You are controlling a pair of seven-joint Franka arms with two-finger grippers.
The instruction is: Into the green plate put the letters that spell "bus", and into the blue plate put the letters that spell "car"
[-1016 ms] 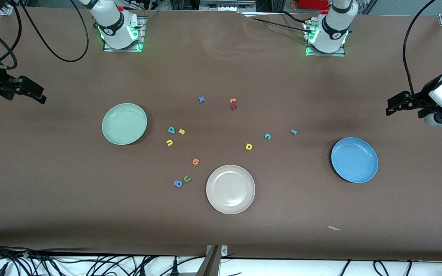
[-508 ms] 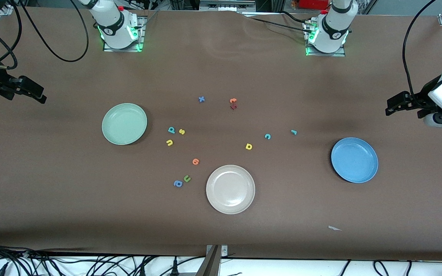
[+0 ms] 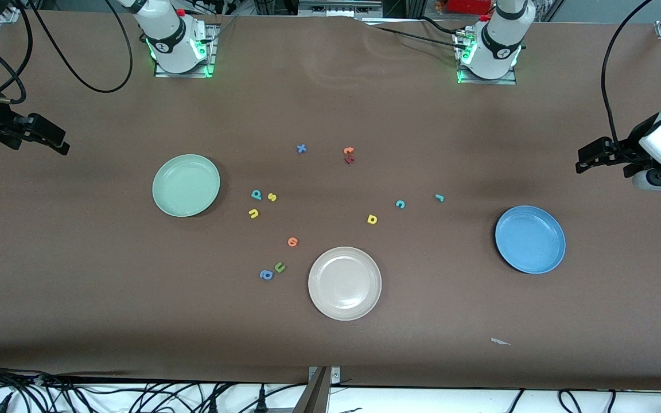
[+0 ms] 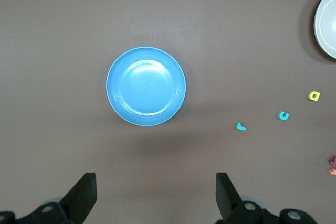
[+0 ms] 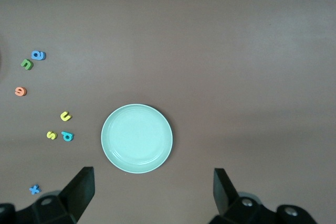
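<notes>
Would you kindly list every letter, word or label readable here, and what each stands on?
"b": teal foam letter on the brown table.
"s": yellow foam letter.
"u": yellow foam letter.
"c": teal foam letter.
"x": blue foam piece.
Other letters: too small to read surely. No printed labels legible.

We see the cream-white plate cut off by the left wrist view's edge, well apart from the fingers. A red letter and an orange letter are cropped too. In the front view these two overlap, too small to read.
</notes>
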